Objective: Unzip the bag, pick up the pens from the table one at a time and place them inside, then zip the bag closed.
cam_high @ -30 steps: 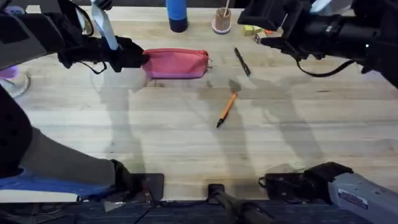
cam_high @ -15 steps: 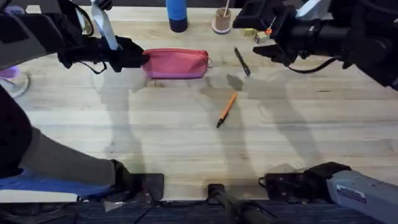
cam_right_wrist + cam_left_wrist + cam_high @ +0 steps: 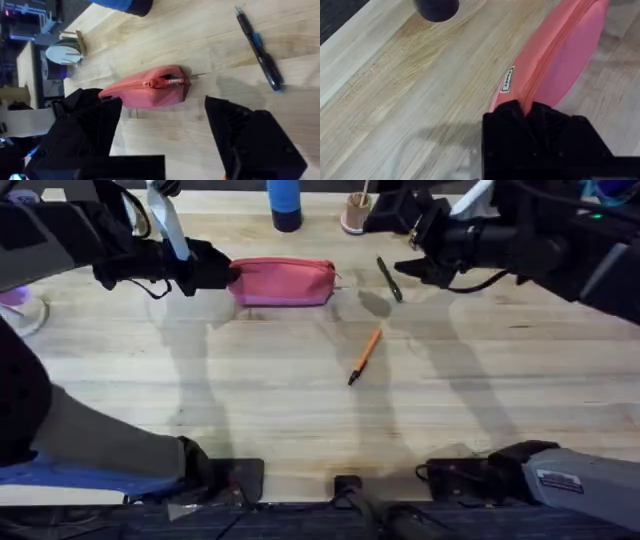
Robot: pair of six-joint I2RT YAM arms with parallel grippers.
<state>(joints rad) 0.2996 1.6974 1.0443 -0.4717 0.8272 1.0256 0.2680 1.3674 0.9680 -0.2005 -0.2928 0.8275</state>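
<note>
Now, bag: the pink-red bag lies flat on the table toward its far side, left of centre; its zipper runs along the top edge, and in the right wrist view the pull sits at the end nearer the pens. It lies where it lay a second ago.
Left hand: the left hand is at the bag's left end; in the left wrist view its black fingers are pressed together on the bag's end, right at the zipper seam, so it is clamped on the fabric. No change from the earlier frames.
Black pen: the black pen lies on the table just right of the bag, slanting away from it; in the right wrist view it shows a blue band along its barrel. It has not moved.
Orange pen: the orange pen lies nearer the table's middle, black tip toward the near edge, well apart from the bag. Unmoved.
Right hand: the right hand has travelled left since a second ago and now hangs just beside the black pen's far end. In the right wrist view its two fingers stand wide apart with nothing between them.
Blue bottle: a blue bottle stands at the far edge behind the bag.
Stick holder: a small holder with pale sticks stands near the bottle, to its right.
</note>
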